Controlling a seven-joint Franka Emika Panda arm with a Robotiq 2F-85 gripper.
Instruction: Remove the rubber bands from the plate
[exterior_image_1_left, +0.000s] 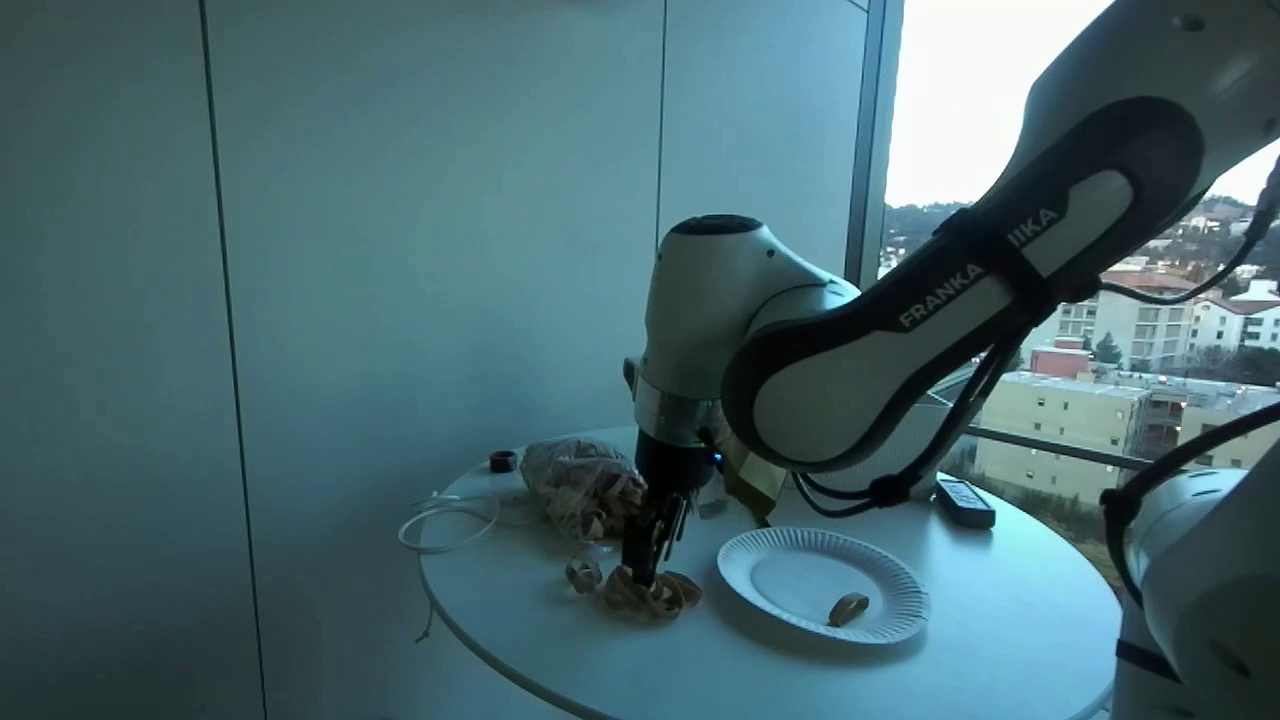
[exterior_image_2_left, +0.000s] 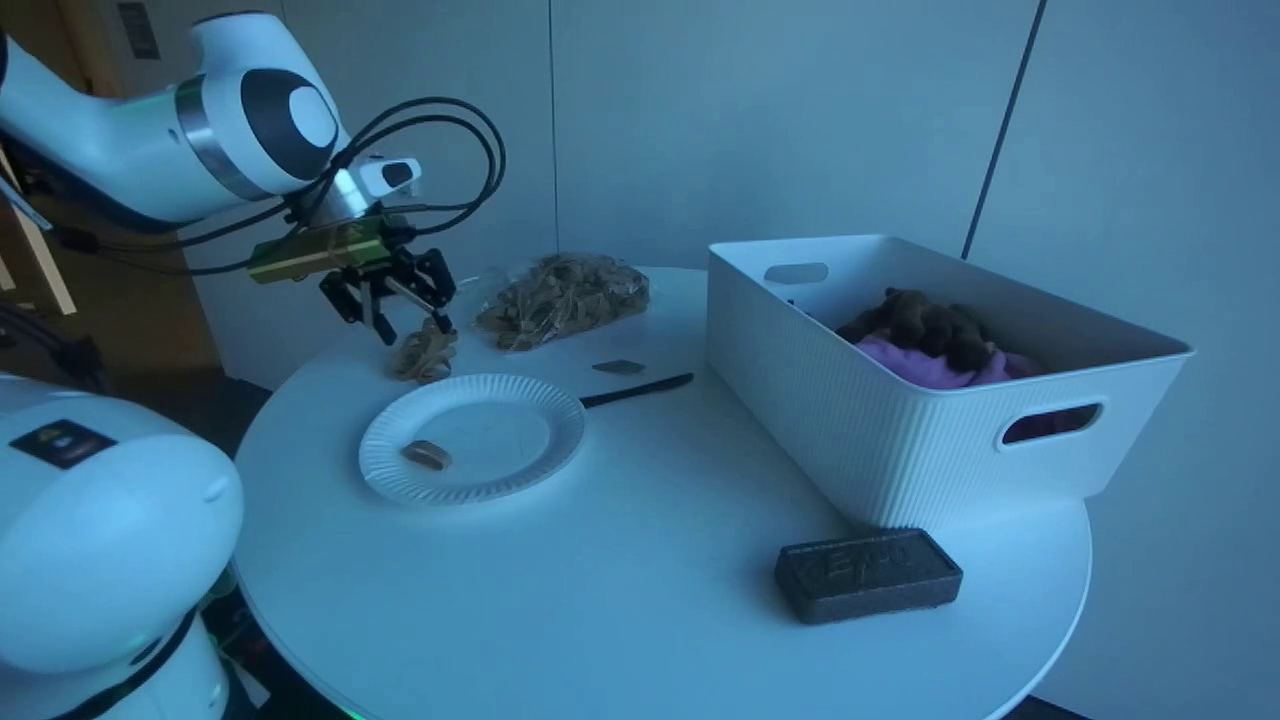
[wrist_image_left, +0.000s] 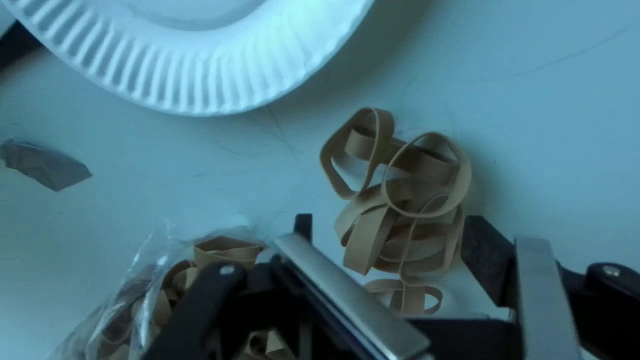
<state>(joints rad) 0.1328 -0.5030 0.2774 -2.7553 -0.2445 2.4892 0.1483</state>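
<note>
The white paper plate (exterior_image_1_left: 905, 600) lies on the round table; it also shows in an exterior view (exterior_image_2_left: 545, 405) and the wrist view (wrist_image_left: 210, 92). One tan rubber band (exterior_image_1_left: 848, 609) lies on it, also in an exterior view (exterior_image_2_left: 427, 455). A pile of tan rubber bands (wrist_image_left: 400, 210) lies on the table beside the plate, in both exterior views (exterior_image_1_left: 655, 600) (exterior_image_2_left: 424, 352). My gripper (wrist_image_left: 392, 237) is open, its fingers apart on either side of the pile. It points down there in both exterior views (exterior_image_1_left: 645, 572) (exterior_image_2_left: 415, 325). The wrist view shows only the plate's edge.
A clear bag of rubber bands (exterior_image_2_left: 570, 295) lies close to the gripper. A white bin (exterior_image_2_left: 800, 400) with plush things, a black eraser-like block (exterior_image_2_left: 868, 575), a black stick (exterior_image_2_left: 637, 390) and a grey scrap (wrist_image_left: 45, 162) are on the table. A white cord (exterior_image_1_left: 447, 540) hangs at the edge.
</note>
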